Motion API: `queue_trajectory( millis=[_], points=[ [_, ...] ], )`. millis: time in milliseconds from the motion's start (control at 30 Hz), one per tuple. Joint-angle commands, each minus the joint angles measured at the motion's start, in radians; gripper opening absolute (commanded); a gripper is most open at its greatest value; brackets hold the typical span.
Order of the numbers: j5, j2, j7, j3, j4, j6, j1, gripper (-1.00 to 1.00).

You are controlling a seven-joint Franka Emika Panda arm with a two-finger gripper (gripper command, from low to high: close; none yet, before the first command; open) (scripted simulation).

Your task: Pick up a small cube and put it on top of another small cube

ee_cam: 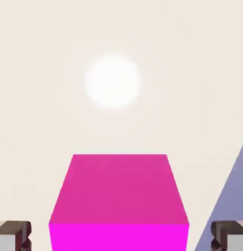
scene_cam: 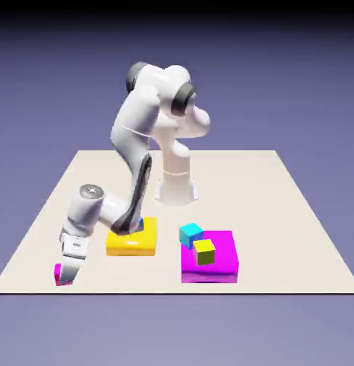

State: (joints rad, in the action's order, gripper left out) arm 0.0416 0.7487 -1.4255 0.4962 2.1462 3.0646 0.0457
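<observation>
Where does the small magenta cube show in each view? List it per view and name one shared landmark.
Exterior view: small magenta cube at lower left, partly behind the end effector.
Hand view: bottom centre, large, between the fingertips.
Shared landmark: the beige table, whose edge shows in both.

The table holds everything. The small cube sits near the front edge, far to the exterior view's left, between the fingertips of the gripper. A flat block lies to its right, a bit farther back. A bigger flat block lies right of that, with two little cubes on top. The robot's base stands behind the blocks.
</observation>
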Motion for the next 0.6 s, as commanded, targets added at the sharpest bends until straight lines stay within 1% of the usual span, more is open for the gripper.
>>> queue_trajectory(
  millis=[0,133,167,567],
  points=[
    [-0.008,-0.036,0.003,0.027,0.021,-0.019,-0.030,-1.00],
    [-0.036,-0.175,0.016,0.129,0.102,-0.094,-0.147,-1.00],
    [-0.036,-0.175,0.016,0.129,0.102,-0.094,-0.147,-1.00],
    [-0.486,-0.600,0.535,0.016,0.238,-0.451,-0.582,-1.00]
  ],
)
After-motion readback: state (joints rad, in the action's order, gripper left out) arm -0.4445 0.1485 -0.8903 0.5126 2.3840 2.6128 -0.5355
